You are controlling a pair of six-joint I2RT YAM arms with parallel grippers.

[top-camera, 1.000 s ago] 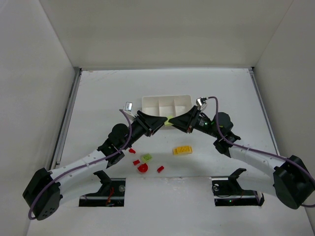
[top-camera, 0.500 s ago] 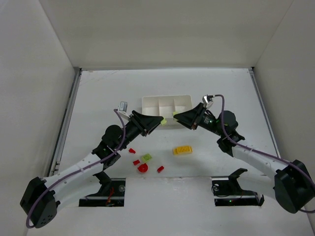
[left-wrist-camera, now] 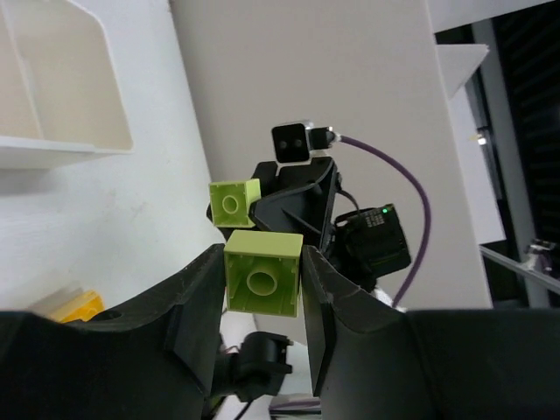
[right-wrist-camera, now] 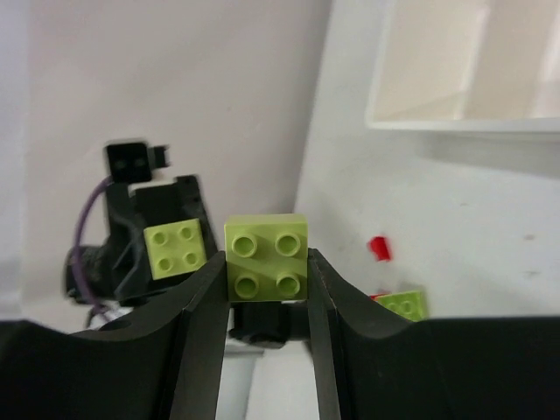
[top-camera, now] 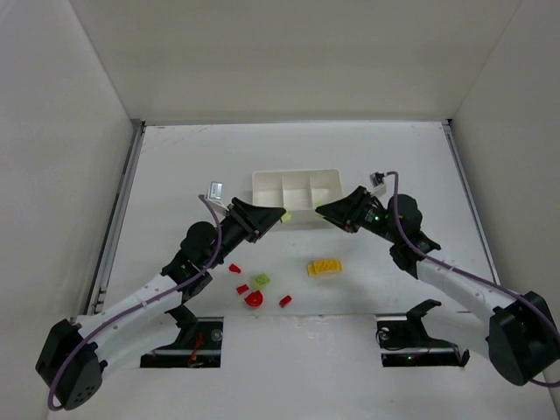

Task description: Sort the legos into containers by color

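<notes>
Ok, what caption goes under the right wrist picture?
Right pincer grips a green brick, facing the left pincer's matching brick.

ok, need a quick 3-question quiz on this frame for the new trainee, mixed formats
1. True or false: the left gripper is open and empty.
2. The right gripper holds a brick that is: A red, B yellow, C light green.
3. In the top view, how many red pieces lie on the table?

Key:
1. False. It is shut on a light-green brick.
2. C.
3. Four.
</notes>
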